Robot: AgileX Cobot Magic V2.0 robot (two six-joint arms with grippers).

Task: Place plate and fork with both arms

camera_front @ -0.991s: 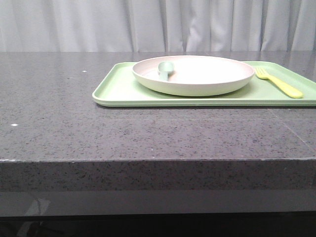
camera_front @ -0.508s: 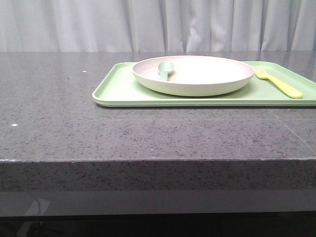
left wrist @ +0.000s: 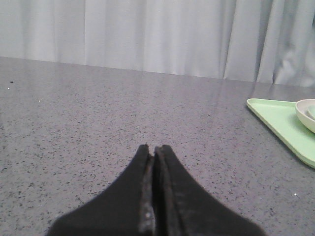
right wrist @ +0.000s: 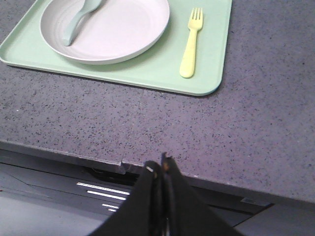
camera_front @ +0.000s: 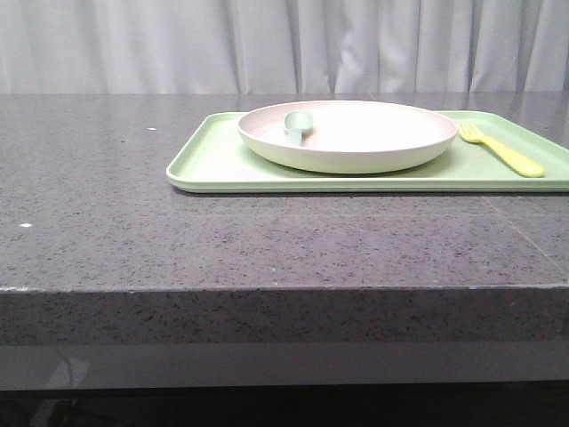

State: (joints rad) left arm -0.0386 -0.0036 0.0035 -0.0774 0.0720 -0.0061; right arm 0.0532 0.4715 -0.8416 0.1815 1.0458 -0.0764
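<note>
Front view. Plate point(camera_front: 348, 135) sits on a light-green tray point(camera_front: 213, 160) in the upper centre of the frame, on a dark speckled table point(camera_front: 222, 240). A grey-green spoon point(camera_front: 296, 125) lies inside the plate, toward its left rim. The fork point(camera_front: 500, 149), bright yellow, lies on the tray at the right of the frame, just beside the plate but apart from it, tines pointing toward the pale curtain point(camera_front: 284, 44) that fills the top of the frame. Neither arm shows in this view.

Left wrist view. The left gripper point(left wrist: 154, 148) occupies the lower centre of the frame, its two dark fingers pressed together with no gap and nothing between them, above bare table surface. A corner of the tray point(left wrist: 275, 123) and a sliver of the plate point(left wrist: 306, 113) appear at the right edge of the frame, well apart from the gripper.

Right wrist view. The right gripper point(right wrist: 158, 166) shows at the bottom centre of the frame, fingers closed against each other and holding nothing, over the near edge of the table. The tray point(right wrist: 162, 73) spans the upper part of the frame; the plate point(right wrist: 110, 29) sits at upper left with the spoon point(right wrist: 78, 19) resting in it, and the fork point(right wrist: 191, 43) lies at upper centre-right, alongside the plate, tines toward the top of the frame.
</note>
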